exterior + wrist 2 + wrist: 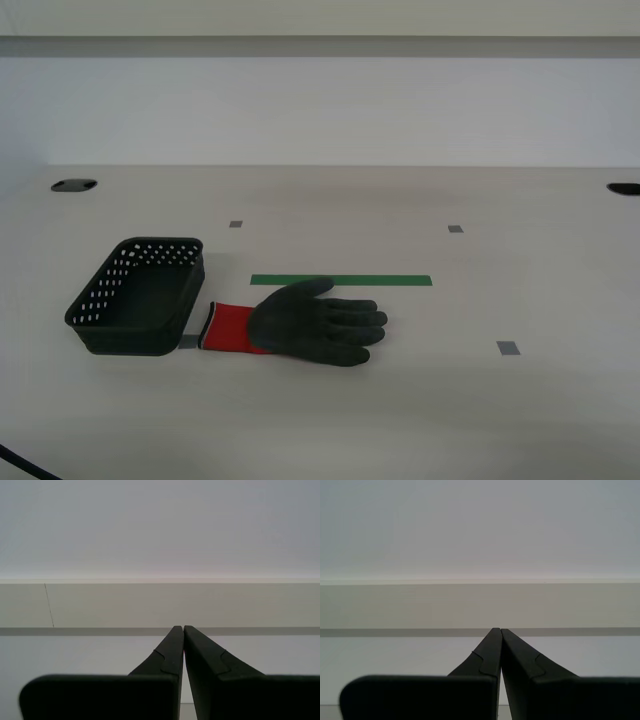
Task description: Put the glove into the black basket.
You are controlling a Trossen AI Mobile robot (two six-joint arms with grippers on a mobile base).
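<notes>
The glove (315, 323), dark grey with a red cuff, lies flat on the table in the exterior view, cuff toward the exterior view's left. The black basket (140, 295) with round holes stands upright just left of the cuff, almost touching it. Neither arm shows in the exterior view. My first gripper (499, 630) is shut and empty, facing a pale wall. My second gripper (183, 627) is shut and empty, facing the same wall. Neither wrist view shows the glove or the basket.
A green tape strip (341, 280) lies on the table just behind the glove. Small grey tape squares (508, 348) mark the table. Dark cable holes (73, 185) sit at the far corners. A black cable (25, 466) crosses the near left corner.
</notes>
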